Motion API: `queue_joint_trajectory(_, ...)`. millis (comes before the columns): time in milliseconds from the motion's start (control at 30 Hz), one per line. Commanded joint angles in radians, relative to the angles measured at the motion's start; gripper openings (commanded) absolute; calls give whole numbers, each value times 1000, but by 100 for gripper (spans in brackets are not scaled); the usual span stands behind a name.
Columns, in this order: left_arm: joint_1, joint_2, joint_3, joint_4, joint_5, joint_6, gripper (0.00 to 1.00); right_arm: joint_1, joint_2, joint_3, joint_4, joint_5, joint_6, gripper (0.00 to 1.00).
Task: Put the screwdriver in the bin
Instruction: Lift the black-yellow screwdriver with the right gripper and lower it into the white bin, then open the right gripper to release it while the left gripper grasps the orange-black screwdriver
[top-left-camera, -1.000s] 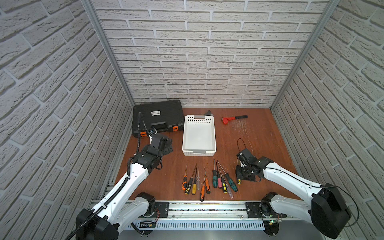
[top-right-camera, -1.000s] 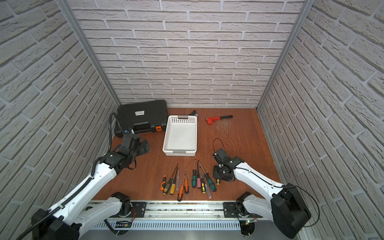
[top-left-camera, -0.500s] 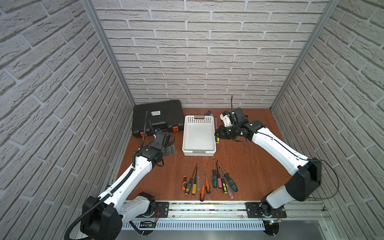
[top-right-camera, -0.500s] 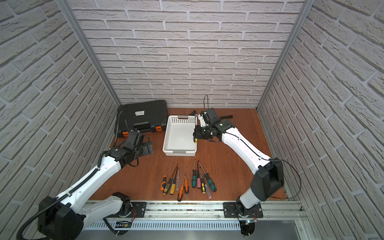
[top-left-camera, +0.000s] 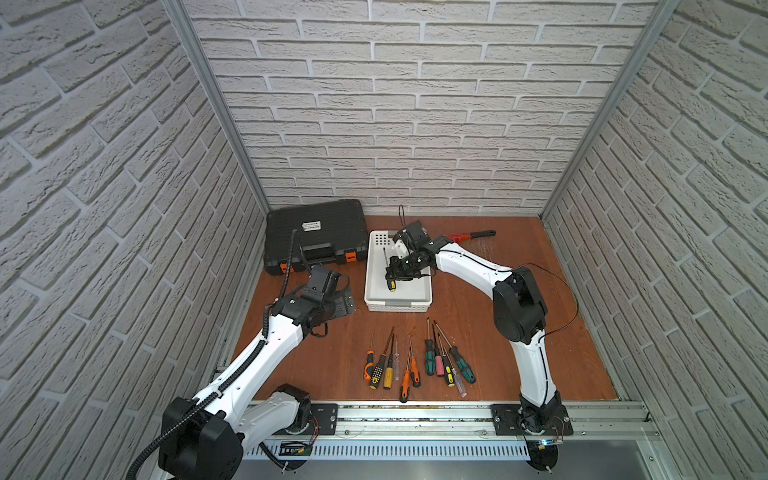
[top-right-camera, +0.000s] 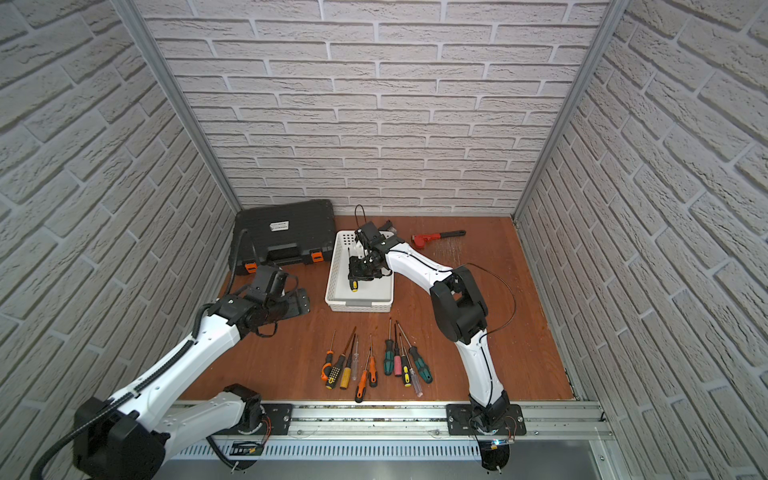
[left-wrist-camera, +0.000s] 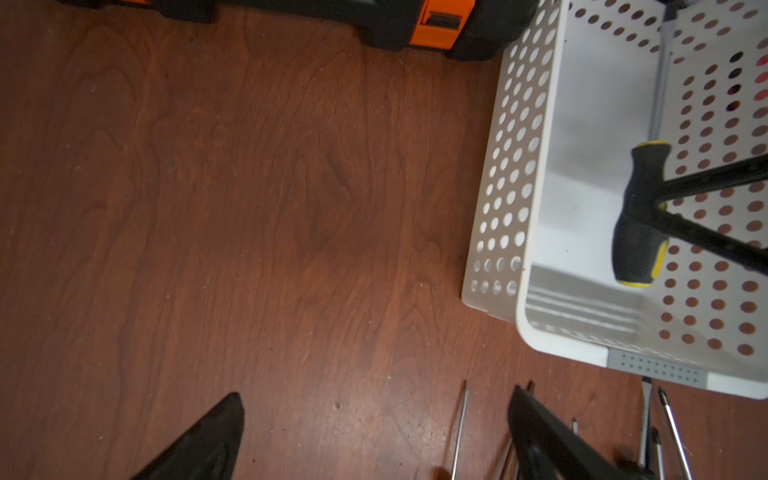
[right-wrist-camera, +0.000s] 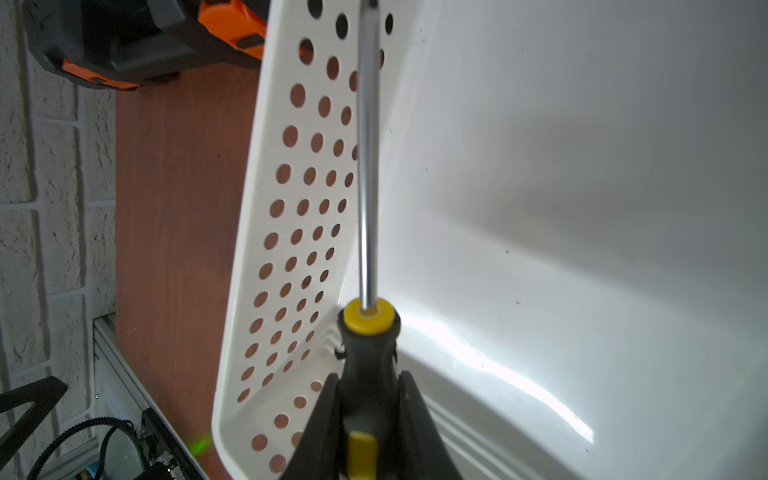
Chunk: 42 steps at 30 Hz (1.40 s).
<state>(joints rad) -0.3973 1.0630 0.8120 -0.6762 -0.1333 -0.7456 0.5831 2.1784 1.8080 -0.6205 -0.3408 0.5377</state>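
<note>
The right end effector (top-left-camera: 392, 277) reaches across into the bin (top-left-camera: 398, 308), and its 2 fingers (right-wrist-camera: 328, 411) are clamped narrow on the black-and-yellow handle of the screwdriver (right-wrist-camera: 368, 345). The task's tool is therefore inside the outline of the white bin, below its rim in the left wrist view, hanging from the end effector rather than lying loose. I cannot tell whether the handle end touches the bin floor. The relation that matters is the long axis. In both top views the screwdriver (top-right-camera: 353, 285) runs along the bin's length, with its steel shaft pointing to the far perforated end wall and its handle toward the near end. It sits closer to the middle than to the bin's left side wall. The fingers cross the handle roughly square to that axis. By my judgement a plain release would let it drop flat along the floor without bridging a wall, provided the tip clears the far end. The left end effector (top-left-camera: 341, 297) hangs over bare desk (left-wrist-camera: 249, 208) just left of the bin with its jaws spread wide, holding nothing. It is near, but it has no part in this release.
</note>
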Motion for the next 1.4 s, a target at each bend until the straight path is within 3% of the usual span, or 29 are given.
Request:
queue_joint_trajectory(0,8,-20,-32,-2,21,-22,98,2,1,16,94,-28,47,6)
queue_joint_trajectory(500,3,-36,-73,-19,151,-71,95,0,132,74,117,16,67,14)
queue_joint_trajectory(600,-7,-50,-95,-22,176,-98,93,0,142,84,110,16,65,22)
queue_joint_trajectory(800,-26,-82,-124,-34,167,-146,92,0,140,85,110,11,58,46)
queue_joint_trajectory(867,-32,-74,-115,-47,170,-152,92,0,133,91,106,15,51,48)
queue_joint_trajectory(1067,-77,-74,-90,-94,212,-166,87,1,31,94,122,21,34,48)
queue_joint_trajectory(1133,-105,-58,-93,-105,269,-161,77,1,-36,75,142,32,-12,48)
queue_joint_trajectory(1267,-208,-43,-108,-140,299,-186,72,1,-139,33,107,115,-139,48)
queue_joint_trajectory(1367,-290,-44,-138,-142,308,-233,70,1,-234,-64,113,111,-166,47)
